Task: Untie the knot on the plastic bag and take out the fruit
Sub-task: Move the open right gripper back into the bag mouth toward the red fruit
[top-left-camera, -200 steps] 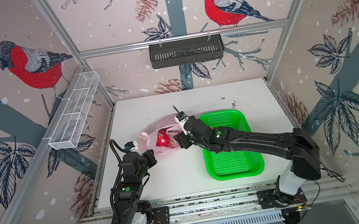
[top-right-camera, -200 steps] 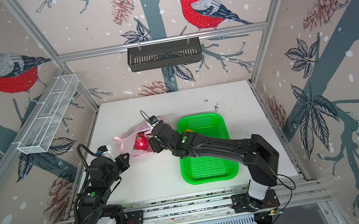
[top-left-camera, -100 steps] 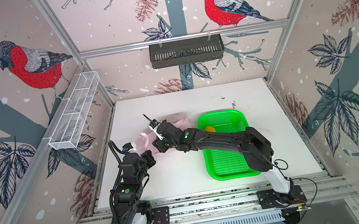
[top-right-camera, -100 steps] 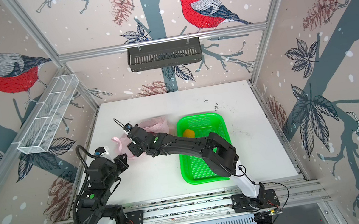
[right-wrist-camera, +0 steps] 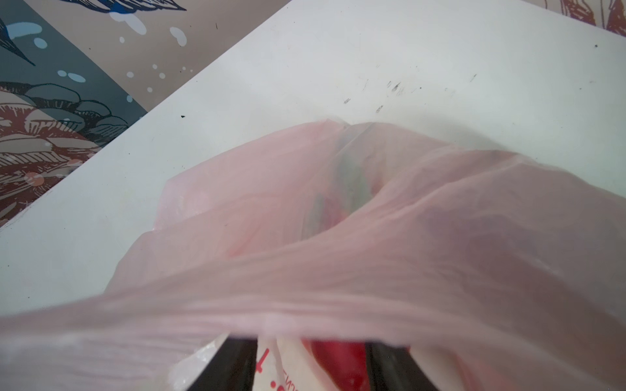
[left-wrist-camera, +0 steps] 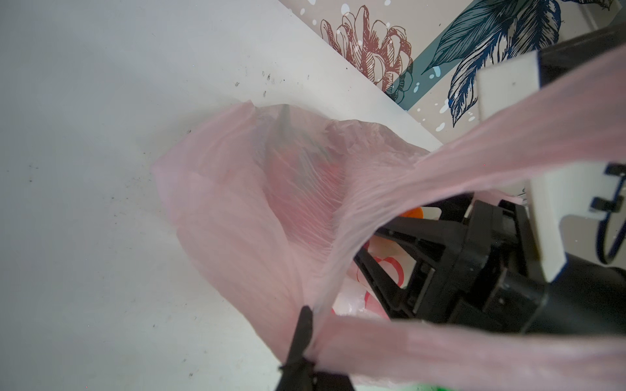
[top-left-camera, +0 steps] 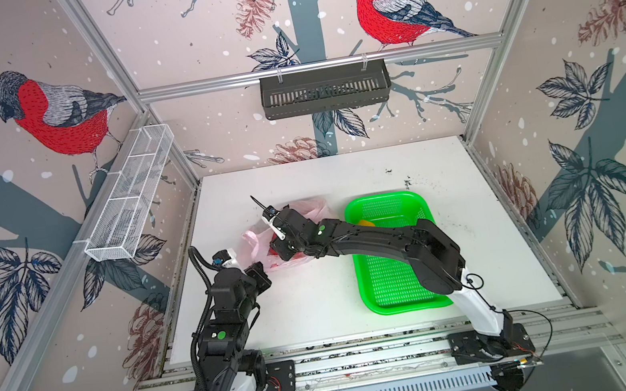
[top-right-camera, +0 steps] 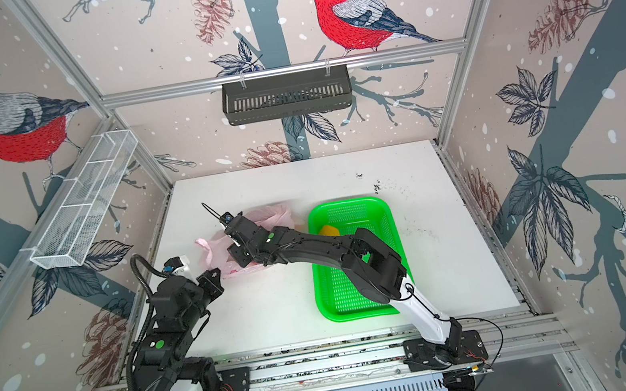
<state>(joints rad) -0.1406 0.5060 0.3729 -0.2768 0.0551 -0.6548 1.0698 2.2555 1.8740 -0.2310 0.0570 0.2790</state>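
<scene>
Nearest is the metal rail (top-left-camera: 369, 358) that both arms are bolted to, along the front edge of the white worktop (top-left-camera: 318, 300). The left hand (top-left-camera: 259, 272) reaches in low at the worktop's left side. In the left wrist view its black fingers (left-wrist-camera: 301, 335) are pressed together, clamped on a handle strip (left-wrist-camera: 508, 145) of the bag (top-left-camera: 255, 243), and the strip is pulled out taut.

The bag is thin, see-through pale pink film, crumpled and finely creased, with red print (left-wrist-camera: 389, 267). It lies on the worktop just left of the basket (top-left-camera: 403, 305), between the two hands, with its mouth pulled wide. The right hand (top-left-camera: 281, 249) reaches across from the right into that mouth. In the right wrist view its fingers (right-wrist-camera: 233, 365) stand apart with a red fruit (right-wrist-camera: 338, 362) between them, inside the bag. Deeper in, a red and green shape (right-wrist-camera: 342, 189) shows blurred through the film.

The basket is bright green perforated plastic, rectangular with rounded corners. A yellow-orange round fruit (top-left-camera: 366, 222) sits at its far end, partly hidden by the right arm.

The worktop is matt white with dark specks towards the back. Past it, a black slotted rack (top-left-camera: 325, 89) hangs on the back rail and a white wire rack (top-left-camera: 131, 198) slants along the left wall. Wallpaper (top-left-camera: 388, 8) with red-breasted birds, pine cones and leaves lines the walls.
</scene>
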